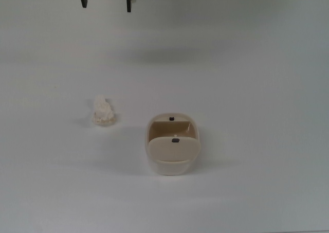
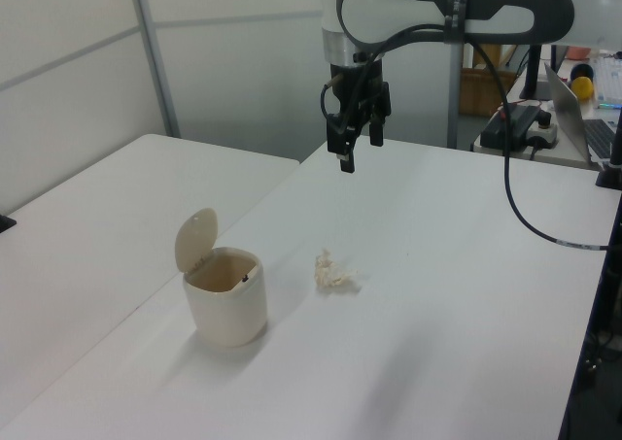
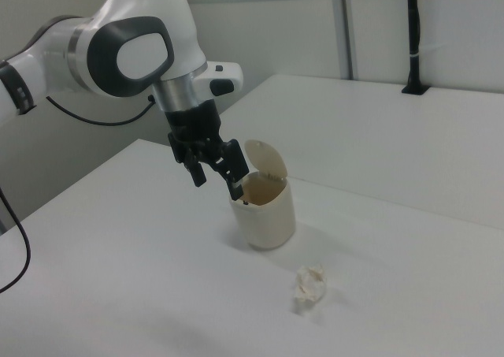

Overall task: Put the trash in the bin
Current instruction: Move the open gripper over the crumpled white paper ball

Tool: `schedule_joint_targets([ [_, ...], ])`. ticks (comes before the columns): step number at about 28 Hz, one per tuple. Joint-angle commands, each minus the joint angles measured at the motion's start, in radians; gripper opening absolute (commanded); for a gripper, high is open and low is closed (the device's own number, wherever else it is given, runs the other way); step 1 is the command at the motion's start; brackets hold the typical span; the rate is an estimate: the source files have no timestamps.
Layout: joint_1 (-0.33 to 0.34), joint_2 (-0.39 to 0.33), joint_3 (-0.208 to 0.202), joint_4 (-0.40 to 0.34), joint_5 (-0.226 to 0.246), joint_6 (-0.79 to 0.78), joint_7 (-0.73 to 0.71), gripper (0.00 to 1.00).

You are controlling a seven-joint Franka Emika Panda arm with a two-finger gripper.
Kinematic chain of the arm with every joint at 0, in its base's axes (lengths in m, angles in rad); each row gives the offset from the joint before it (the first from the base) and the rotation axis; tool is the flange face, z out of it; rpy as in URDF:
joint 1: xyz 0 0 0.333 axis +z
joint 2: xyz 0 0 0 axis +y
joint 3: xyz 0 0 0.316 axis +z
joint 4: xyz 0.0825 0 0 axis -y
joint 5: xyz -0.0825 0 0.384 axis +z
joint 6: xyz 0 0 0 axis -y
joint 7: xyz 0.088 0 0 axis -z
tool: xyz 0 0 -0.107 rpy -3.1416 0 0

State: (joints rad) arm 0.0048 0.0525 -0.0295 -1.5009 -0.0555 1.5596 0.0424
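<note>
Top view: overhead, looking almost straight down on the white table [image 1: 247, 63]; arm base off-frame at 12 o'clock, only gripper [image 1: 106, 5] tips enter there.

Left view: raised, oblique, at the table's near end, arm [image 2: 437, 13] entering from 2 o'clock; mid-range.

Right view: nearer and lower, on the opposite side, arm [image 3: 126, 57] entering from 10 o'clock.

All three share the bin [image 1: 172, 144] [image 2: 225, 304] [image 3: 264, 207] and the trash [image 1: 103, 112] [image 2: 333, 271] [image 3: 310, 286] on the tabletop.
</note>
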Motion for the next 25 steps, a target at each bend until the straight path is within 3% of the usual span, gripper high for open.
schedule_joint_targets([
  [1,0.006,-0.004,-0.006,-0.019,-0.003,-0.001,0.008,1.00],
  [9,0.003,0.032,-0.006,-0.015,-0.017,0.002,-0.007,1.00],
  [25,-0.017,0.230,-0.006,-0.036,-0.032,0.215,-0.041,1.00],
])
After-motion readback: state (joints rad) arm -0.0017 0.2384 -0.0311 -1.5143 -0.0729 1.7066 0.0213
